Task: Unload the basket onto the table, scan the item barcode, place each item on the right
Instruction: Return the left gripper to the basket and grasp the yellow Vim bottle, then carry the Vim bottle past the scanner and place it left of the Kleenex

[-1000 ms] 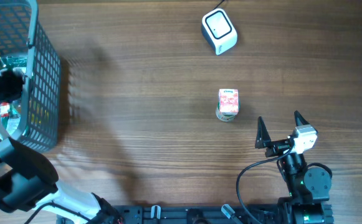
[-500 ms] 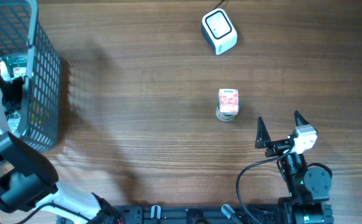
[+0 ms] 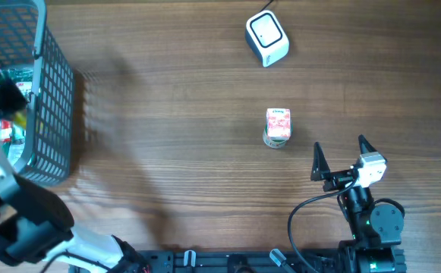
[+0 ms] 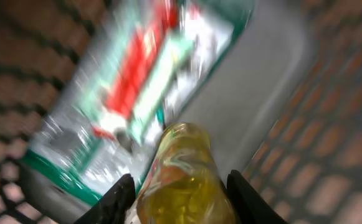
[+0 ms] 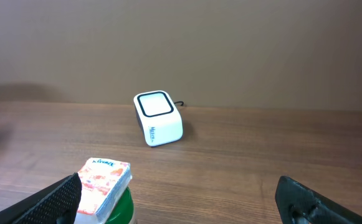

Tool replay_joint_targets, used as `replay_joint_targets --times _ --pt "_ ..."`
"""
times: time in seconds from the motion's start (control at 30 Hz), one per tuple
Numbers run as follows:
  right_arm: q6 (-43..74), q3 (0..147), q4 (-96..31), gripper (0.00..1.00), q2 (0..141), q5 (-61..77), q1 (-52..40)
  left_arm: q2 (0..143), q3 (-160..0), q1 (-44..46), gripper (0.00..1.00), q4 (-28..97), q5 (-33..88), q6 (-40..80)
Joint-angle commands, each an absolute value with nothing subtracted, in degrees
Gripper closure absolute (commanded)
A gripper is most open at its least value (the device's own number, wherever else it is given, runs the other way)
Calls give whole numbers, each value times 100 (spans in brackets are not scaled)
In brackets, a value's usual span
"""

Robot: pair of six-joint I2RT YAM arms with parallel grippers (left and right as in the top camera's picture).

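- So far barely under way, judging from the layout: no barcode presented to the scanner (image 3: 266, 39) yet.
- Left gripper (image 4: 181, 191) inside the basket (image 3: 53, 91), fingers pressed against either side of a yellow bottle (image 4: 179, 155). Seemingly a firm grasp, though seen only through a smeared wrist view.
- Bottle high in the basket, well above a green, red and white packet (image 4: 143, 93). Well apart from the scanner at the far side of the table (image 3: 167, 167).
- Right gripper (image 3: 339, 144) spread wide and holding nothing, parked at the near right, facing the scanner.
- Between that gripper and the scanner, a pink tissue pack (image 3: 278, 123) resting on top of a green tin (image 3: 275, 142). No telling whether already scanned or not.
- Probably left to do: lift the bottle clear of the basket wall and carry it across the table. Then find the barcode, not visible on the bottle here, and turn it towards the scanner's window.
- Worth watching: a round, smooth-looking bottle, so likely to twist between the pads during the carry.
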State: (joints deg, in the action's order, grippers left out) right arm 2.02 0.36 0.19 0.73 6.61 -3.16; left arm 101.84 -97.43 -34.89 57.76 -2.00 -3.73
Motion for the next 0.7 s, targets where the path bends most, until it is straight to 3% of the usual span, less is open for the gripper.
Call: replay_joint_targets --times 0.0,0.27,0.47,0.67 --pt "152 30 36 0 27 668 -292 9419 -11019 -3485 67 5717 -145 91" --pt "152 30 36 1 27 668 -292 8670 -12586 -3223 78 5719 895 1083" --pt "154 30 38 0 27 668 -292 8025 -12602 -2171 79 6160 893 1079" --pt "154 30 38 0 27 668 -292 8202 -12591 -464 84 7483 895 1079"
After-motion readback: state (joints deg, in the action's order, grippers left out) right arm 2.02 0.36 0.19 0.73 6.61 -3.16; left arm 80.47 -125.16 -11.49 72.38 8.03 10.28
